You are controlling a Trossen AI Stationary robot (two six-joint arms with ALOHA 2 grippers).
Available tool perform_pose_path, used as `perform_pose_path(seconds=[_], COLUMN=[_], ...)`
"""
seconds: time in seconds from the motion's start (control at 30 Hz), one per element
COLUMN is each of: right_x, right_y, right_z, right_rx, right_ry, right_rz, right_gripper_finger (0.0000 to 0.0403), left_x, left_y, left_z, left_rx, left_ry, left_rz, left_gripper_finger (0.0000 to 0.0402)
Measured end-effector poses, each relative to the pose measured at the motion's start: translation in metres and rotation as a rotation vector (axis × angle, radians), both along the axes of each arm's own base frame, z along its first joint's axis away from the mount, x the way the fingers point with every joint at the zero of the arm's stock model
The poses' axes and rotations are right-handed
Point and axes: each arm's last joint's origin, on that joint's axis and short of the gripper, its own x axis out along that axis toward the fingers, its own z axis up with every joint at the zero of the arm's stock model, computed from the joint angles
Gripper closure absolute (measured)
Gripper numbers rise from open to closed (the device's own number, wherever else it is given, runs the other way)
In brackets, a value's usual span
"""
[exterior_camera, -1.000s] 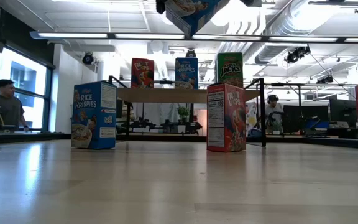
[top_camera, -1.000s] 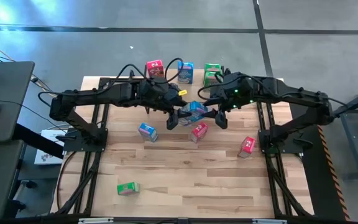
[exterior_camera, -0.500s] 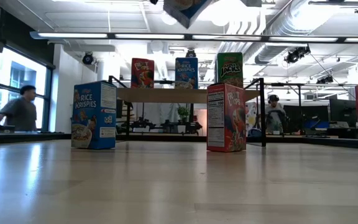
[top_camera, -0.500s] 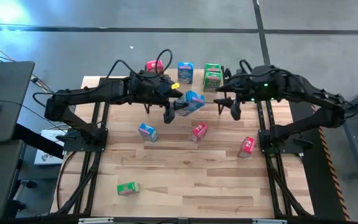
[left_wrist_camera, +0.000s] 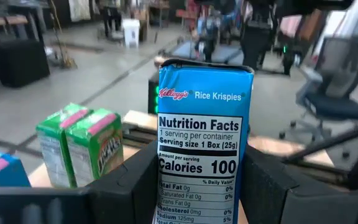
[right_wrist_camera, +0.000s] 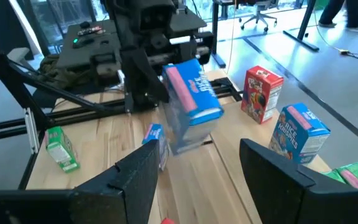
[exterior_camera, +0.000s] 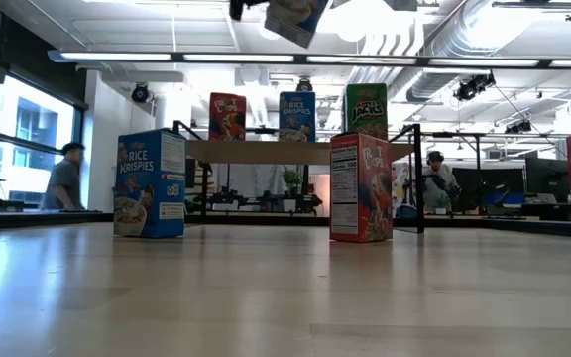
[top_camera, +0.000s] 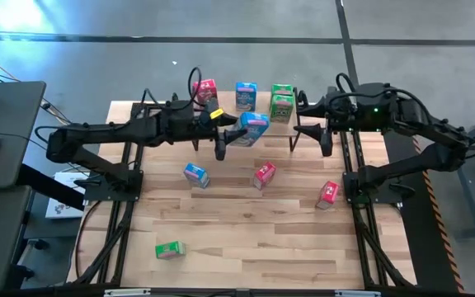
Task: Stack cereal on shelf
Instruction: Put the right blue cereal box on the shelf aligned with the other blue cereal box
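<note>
**Blue box in the air, shelf already crowded**

I have the left gripper clamped on a blue Rice Krispies box, held tilted above the front edge of the shelf at upper centre of the overhead frame. My left wrist camera fills with its side panel: "Kellogg's Rice Krispies", "Nutrition Facts", "1 serving per container", "Calories 100". The right gripper hangs to the right of it, fingers spread and empty.

On the shelf I count a red box, a blue box and two green boxes; from table height their fronts read "Froot Loops", "Rice Krispies" and "Apple Jacks".

My worry is the tilt: if I bring the box in angled, an edge could catch the standing blue box and topple it, perhaps the greens beside it too. Stacking on top gives little footing, so an early release could drop it behind the shelf. The grip looks low on the box, so it may swing.
</note>
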Motion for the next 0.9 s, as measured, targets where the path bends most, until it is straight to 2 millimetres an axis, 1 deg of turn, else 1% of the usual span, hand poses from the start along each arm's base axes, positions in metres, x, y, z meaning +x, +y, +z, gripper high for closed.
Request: perform_pose_path(seconds=[0.13, 0.27, 0.43, 0.6, 0.7, 0.9], right_x=[0.000, 0.000, 0.000, 0.000, 0.000, 0.000], right_y=[0.000, 0.000, 0.000, -0.001, -0.001, -0.002], right_z=[0.000, 0.000, 0.000, 0.001, 0.001, 0.001], right_rx=[0.002, 0.003, -0.009, 0.001, -0.005, -0.016], right_ry=[-0.001, -0.001, -0.002, -0.009, -0.008, -0.007], right_rz=[0.000, 0.000, -0.014, -0.029, -0.047, -0.078], right_gripper_finger=[0.0187, 0.0187, 0.0187, 0.0187, 0.0187, 0.0187], left_x=[0.001, -0.003, -0.012, -0.019, -0.022, -0.019], left_y=[0.008, 0.015, 0.025, 0.033, 0.038, 0.050], left_z=[-0.023, -0.046, -0.063, -0.083, -0.089, -0.099], left_rx=[-0.015, -0.046, -0.070, -0.074, -0.066, -0.021], left_ry=[-0.072, -0.143, -0.260, -0.246, -0.243, -0.202], left_rz=[-0.003, 0.016, -0.001, 0.030, 0.049, 0.029], left_gripper_finger=[0.0230, 0.0230, 0.0230, 0.0230, 0.0230, 0.0230])
